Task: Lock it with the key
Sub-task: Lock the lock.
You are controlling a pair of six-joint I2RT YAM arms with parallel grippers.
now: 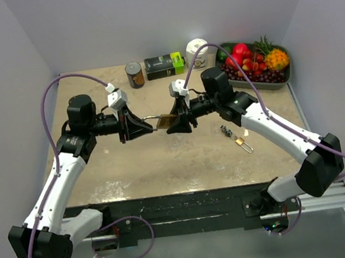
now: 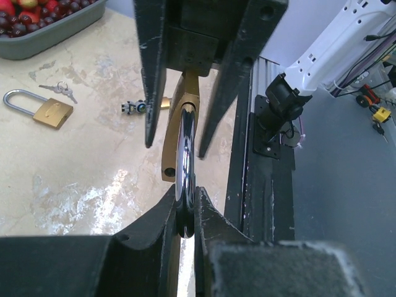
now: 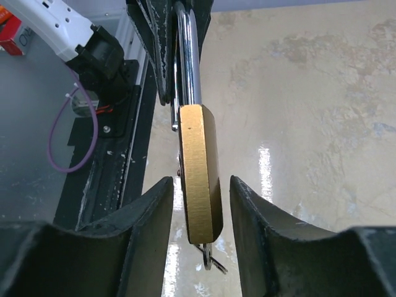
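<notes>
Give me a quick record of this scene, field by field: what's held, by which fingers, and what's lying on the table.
held item: brass padlock, in the air between the arms
left fingers: shut on the shackle
right fingers: open, one on each side of the body, gaps showing
key: a key ring shows under the body
on table: second padlock with keys, fruit tray, can, box

Padlock (image 1: 163,122) between left gripper (image 1: 151,125) and right gripper (image 1: 172,124); spare padlock (image 1: 241,140) on table (image 1: 165,168) right, fruit tray (image 1: 267,86) behind.
</notes>
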